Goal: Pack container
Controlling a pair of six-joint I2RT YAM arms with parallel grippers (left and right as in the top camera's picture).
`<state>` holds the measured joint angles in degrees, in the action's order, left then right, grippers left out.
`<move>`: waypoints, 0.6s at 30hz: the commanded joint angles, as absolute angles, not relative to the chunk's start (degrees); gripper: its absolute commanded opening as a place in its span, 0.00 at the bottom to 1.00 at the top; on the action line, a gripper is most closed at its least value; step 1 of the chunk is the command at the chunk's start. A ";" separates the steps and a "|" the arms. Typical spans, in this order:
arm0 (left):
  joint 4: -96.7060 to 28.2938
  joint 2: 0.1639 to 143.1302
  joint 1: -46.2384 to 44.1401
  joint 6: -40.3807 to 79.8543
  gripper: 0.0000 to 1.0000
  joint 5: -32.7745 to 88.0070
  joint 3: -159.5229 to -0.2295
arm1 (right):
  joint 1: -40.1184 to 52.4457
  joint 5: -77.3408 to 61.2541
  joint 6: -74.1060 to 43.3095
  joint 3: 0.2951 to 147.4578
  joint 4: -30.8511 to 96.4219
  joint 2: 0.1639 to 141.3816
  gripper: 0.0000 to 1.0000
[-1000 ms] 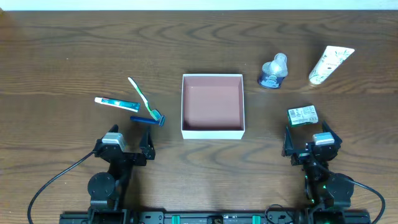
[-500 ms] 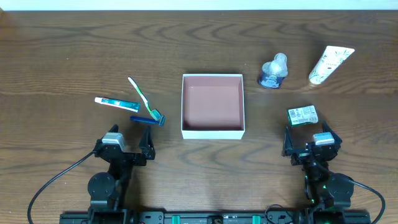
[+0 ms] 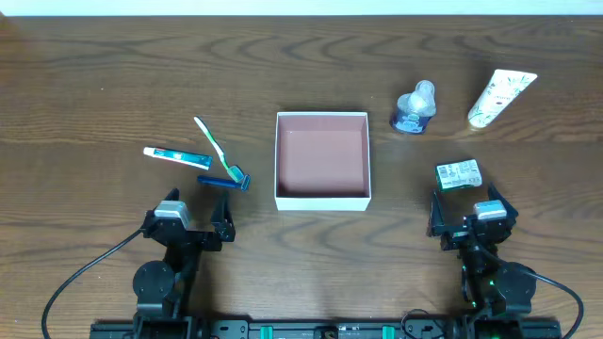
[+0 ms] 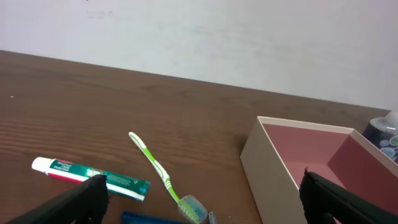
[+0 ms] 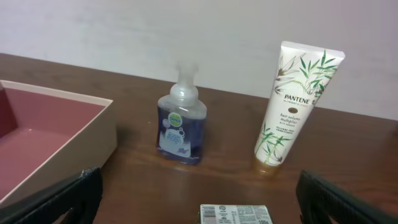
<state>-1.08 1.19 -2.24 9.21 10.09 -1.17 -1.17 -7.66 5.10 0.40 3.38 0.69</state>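
The container (image 3: 321, 199), a square white-walled box with a reddish-brown floor, sits mid-table and holds nothing; it also shows in the left wrist view (image 4: 273, 158) and the right wrist view (image 5: 74, 134). Left of it lie a toothpaste tube (image 3: 176, 156), a green toothbrush (image 3: 215, 146) and a blue razor (image 3: 224, 182). Right of it are a blue soap pump bottle (image 3: 414, 109), a white Pantene tube (image 3: 501, 96) and a small green-labelled pack (image 3: 458, 174). My left gripper (image 3: 195, 222) and right gripper (image 3: 471, 219) are open and empty near the front edge.
The dark wooden table (image 3: 113, 75) reaches back to a white wall. The pack (image 5: 235, 214) lies just ahead of the right gripper; the toothpaste tube (image 4: 93, 177) and toothbrush (image 4: 158, 171) lie just ahead of the left one.
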 commanded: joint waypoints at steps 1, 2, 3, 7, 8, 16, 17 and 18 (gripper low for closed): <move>-3.11 1.37 -1.93 9.30 0.98 10.50 -0.23 | -1.63 -8.40 5.21 0.32 3.46 0.43 0.99; -3.11 1.37 -1.93 9.30 0.98 10.50 -0.23 | -1.65 -8.38 5.21 0.32 3.46 0.43 0.99; -3.11 1.37 -1.93 9.30 0.98 10.50 -0.23 | -1.65 -8.38 5.21 0.32 3.46 0.43 0.99; -3.11 1.37 -1.93 9.30 0.98 10.50 -0.23 | -1.56 -12.91 2.20 0.32 1.67 0.43 0.99; -3.11 1.37 -1.96 9.30 0.98 10.50 -0.23 | -1.54 -15.73 1.06 0.32 0.78 0.43 0.99; -3.11 1.37 -1.93 9.30 0.98 10.50 -0.23 | -1.54 -29.89 -0.23 0.32 -3.64 0.43 0.99; -3.11 1.37 -1.96 9.30 0.98 10.50 -0.23 | -1.54 -30.26 -0.21 0.32 -4.14 0.43 0.99; -3.11 1.37 -1.93 9.30 0.98 10.50 -0.23 | -1.54 -30.65 -0.23 0.32 -4.69 0.43 0.99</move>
<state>-1.08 1.21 -2.24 9.21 10.09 -1.17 -1.17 -25.54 1.10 0.40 -3.81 0.69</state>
